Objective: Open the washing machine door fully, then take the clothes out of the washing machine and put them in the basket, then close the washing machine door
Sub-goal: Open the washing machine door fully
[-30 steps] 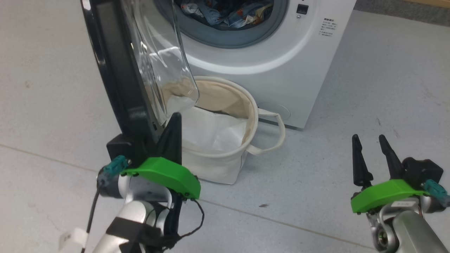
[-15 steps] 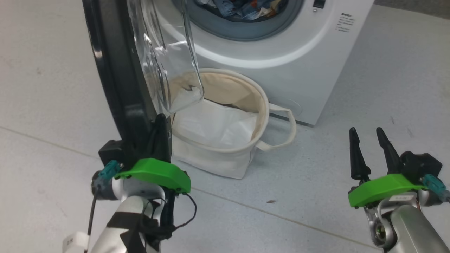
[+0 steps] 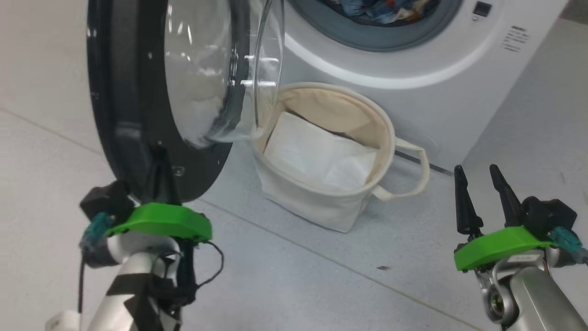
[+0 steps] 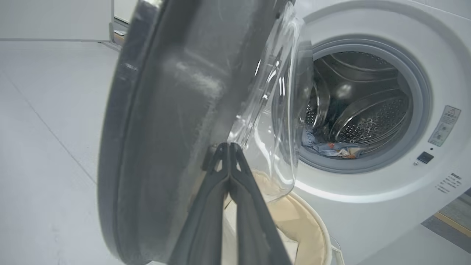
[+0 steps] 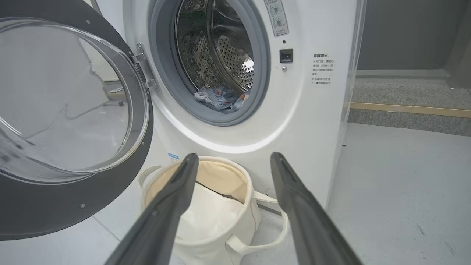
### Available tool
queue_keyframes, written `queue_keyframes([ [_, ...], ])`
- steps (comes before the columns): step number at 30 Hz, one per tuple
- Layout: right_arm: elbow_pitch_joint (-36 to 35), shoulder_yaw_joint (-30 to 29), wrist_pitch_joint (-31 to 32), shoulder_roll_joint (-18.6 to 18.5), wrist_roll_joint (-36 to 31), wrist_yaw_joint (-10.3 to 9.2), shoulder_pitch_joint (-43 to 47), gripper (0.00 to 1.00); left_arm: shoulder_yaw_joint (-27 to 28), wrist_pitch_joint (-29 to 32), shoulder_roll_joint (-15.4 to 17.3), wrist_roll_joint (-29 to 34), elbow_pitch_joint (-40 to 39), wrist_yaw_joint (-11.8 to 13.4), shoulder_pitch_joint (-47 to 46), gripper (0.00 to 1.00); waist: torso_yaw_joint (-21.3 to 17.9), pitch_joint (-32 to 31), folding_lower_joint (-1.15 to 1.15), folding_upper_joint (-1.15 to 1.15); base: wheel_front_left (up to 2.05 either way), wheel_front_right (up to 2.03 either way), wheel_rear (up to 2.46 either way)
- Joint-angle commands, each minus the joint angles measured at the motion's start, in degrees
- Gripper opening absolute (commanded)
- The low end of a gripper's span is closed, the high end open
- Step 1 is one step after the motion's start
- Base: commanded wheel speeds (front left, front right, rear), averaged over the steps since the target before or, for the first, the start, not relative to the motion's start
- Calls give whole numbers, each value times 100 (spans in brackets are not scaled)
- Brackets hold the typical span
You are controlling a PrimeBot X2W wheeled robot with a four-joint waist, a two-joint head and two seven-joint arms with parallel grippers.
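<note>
Left gripper (image 3: 159, 156): lower left, fingers shut together on nothing, tips seemingly against the door's inner ring.
Washing machine door (image 3: 115, 92): upper left, swung wider than a second ago and near fully open. It stands upright, glass bulge pointing right.
Clothes (image 3: 381, 7): top centre, inside the machine.
Right gripper (image 3: 476, 171): lower right, fingers apart, empty.

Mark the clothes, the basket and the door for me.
clothes (image 5: 220, 100): right wrist view, middle of the blue bundle.
basket (image 3: 317, 207): head view, outer front wall.
door (image 5: 66, 202): right wrist view, lower black ring.
</note>
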Motion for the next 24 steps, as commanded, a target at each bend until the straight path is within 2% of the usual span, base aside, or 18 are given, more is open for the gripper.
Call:
queue_keyframes([
  [1, -203, 103, -69, -62, 9, 5, -184, 100, 273, -67, 203, -19, -125, 1, -192, 0, 81, 54, 0, 0, 0, 0, 0],
  [10, -389, 137, 99, -215, 56, 5, -317, 100, 635, -305, 471, -261, 468, -307, -636, 0, 300, 385, 0, 0, 0, 0, 0],
  [16, -511, 136, 186, -262, 36, 5, -392, 100, 970, -463, 606, -449, 917, -444, -1005, 0, 273, 609, 0, 0, 0, 0, 0],
  [24, -679, 111, 292, -280, -35, 5, -464, 100, 1515, -596, 974, -589, 1454, -615, -1380, 0, 198, 884, 0, 0, 0, 0, 0],
])
